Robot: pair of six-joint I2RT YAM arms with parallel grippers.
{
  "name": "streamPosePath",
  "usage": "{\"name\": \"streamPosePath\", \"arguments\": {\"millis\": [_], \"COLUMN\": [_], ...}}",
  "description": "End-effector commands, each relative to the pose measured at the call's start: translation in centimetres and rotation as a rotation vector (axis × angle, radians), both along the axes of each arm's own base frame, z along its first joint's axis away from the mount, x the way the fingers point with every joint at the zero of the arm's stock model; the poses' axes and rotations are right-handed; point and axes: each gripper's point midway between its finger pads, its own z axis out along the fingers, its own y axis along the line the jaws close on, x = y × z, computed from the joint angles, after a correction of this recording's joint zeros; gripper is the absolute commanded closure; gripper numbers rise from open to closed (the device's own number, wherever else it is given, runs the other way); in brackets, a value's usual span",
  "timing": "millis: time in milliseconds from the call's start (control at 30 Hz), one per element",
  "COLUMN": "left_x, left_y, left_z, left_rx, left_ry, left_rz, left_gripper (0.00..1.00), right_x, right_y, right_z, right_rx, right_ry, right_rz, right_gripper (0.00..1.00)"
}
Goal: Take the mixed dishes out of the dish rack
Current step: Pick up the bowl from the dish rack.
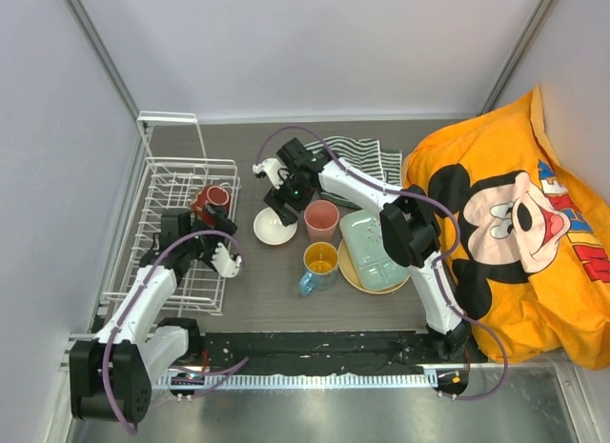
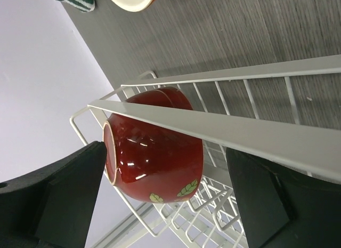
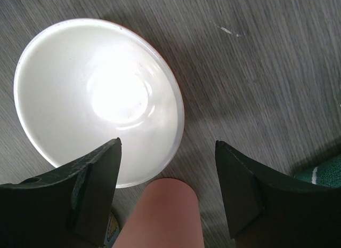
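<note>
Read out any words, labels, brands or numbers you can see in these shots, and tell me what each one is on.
Nothing can be read in full.
On the orange cartoon-mouse cloth: large blue and red letters along its right edge, folded and cut off by the picture, unreadable.
On the dark red bowl: leaf marks only, no words.
On the dish rack: none.

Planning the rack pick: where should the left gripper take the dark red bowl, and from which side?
Probably the rim: the dark red bowl lies tipped on its side in the dish rack, its round body nearly filling the open left gripper. Come from above, over the rail crossing it, one finger inside the mouth.
</note>
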Motion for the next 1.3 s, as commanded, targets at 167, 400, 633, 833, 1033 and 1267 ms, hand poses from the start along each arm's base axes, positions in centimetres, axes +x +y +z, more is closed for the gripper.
{"name": "streamPosePath", "arguments": {"millis": [167, 400, 633, 833, 1033, 1267], "left_x": [2.7, 3.1, 4.2, 5.0, 5.2, 5.6], "left_y": [0.2, 0.9, 1.3, 1.4, 1.5, 1.4], "left_z": [2.9, 2.3, 2.5, 2.6, 2.1, 1.9], "left_rx": [0.058, 0.086, 0.103, 0.109, 0.126, 0.139], "left_ry": [-0.108, -0.104, -0.123, -0.137, -0.130, -0.139], "left_rz": [-0.039, -0.028, -0.024, -0.025, -0.041, -0.058], "left_gripper": [0.00, 0.01, 0.02, 0.03, 0.06, 0.21], "right_x": [0.2, 0.0, -0.1, -0.2, -0.3, -0.3], "right_y": [-0.2, -0.3, -0.4, -0.6, -0.6, -0.7], "right_z": [0.5, 0.2, 0.1, 0.0, -0.3, -0.6], "right_rx": [0.008, 0.003, 0.001, -0.005, -0.012, -0.019], "right_ry": [-0.006, 0.004, 0.010, 0.013, 0.018, 0.022], "right_rz": [0.018, 0.026, 0.027, 0.030, 0.033, 0.035], "right_gripper": [0.25, 0.25, 0.25, 0.25, 0.25, 0.25]}}
